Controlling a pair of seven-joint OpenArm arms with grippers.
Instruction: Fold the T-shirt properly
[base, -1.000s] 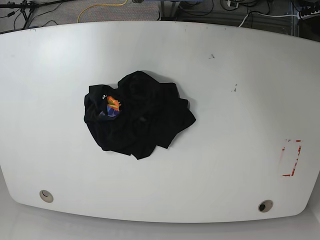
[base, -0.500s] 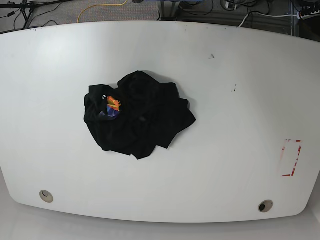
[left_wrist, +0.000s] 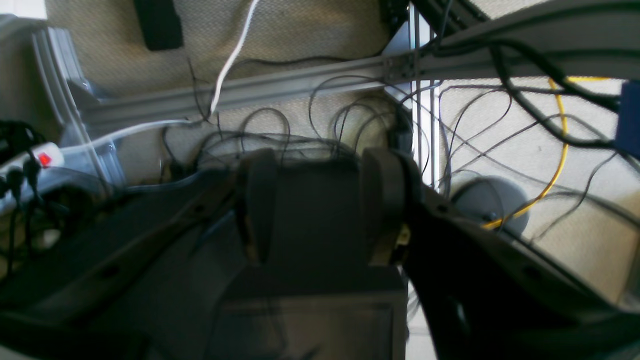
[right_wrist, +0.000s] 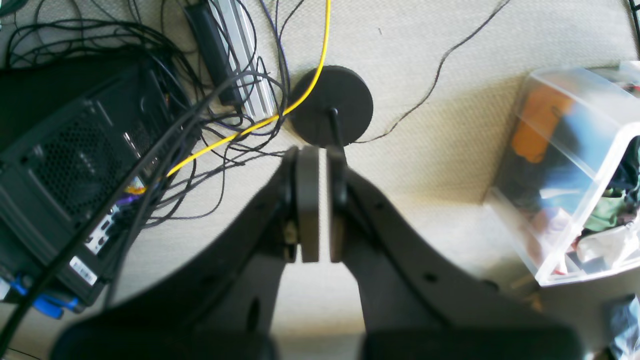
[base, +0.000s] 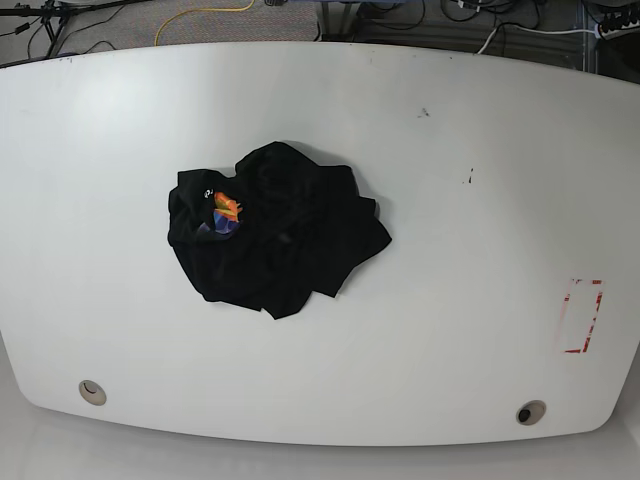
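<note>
Black soft-fabric T-shirt (base: 272, 230) lay crumpled in a heap on the white desk (base: 450, 230), left of centre & roughly midway betw. the far and near edges; its small orange/yellow/blue-purple print (base: 227, 213) showed near the heap's left side. Red-outlined rectangle mark (base: 581, 316) sat close to the desk's right edge, well apart from the shirt. Two round holes, one at the near-left corner (base: 92, 391), one at the near-right (base: 530, 412). A few small dark specks (base: 424, 112) toward the far edge. Nothing lay on or against the shirt.

Shirt's sleeves, collar & hem couldn't be made out in the bunched folds. Neither arm appeared in the base view. Left wrist view was dim and blurred; a dark block filled the space betw. the pads, but what it was couldn't be told.

Both wrist cams looked down at beige carpet w/ tangled cables, incl. a yellow cable (right_wrist: 280, 112), not at the desk. Left gripper (left_wrist: 320, 205) had its jaws standing apart; whether it gripped anything couldn't be told. Right gripper (right_wrist: 320, 200) was clenched w/ nothing betw. its pads, above a black round stand base (right_wrist: 331, 105), w/ a black computer case (right_wrist: 70, 200) and a clear plastic bin (right_wrist: 575, 175) to either side.
</note>
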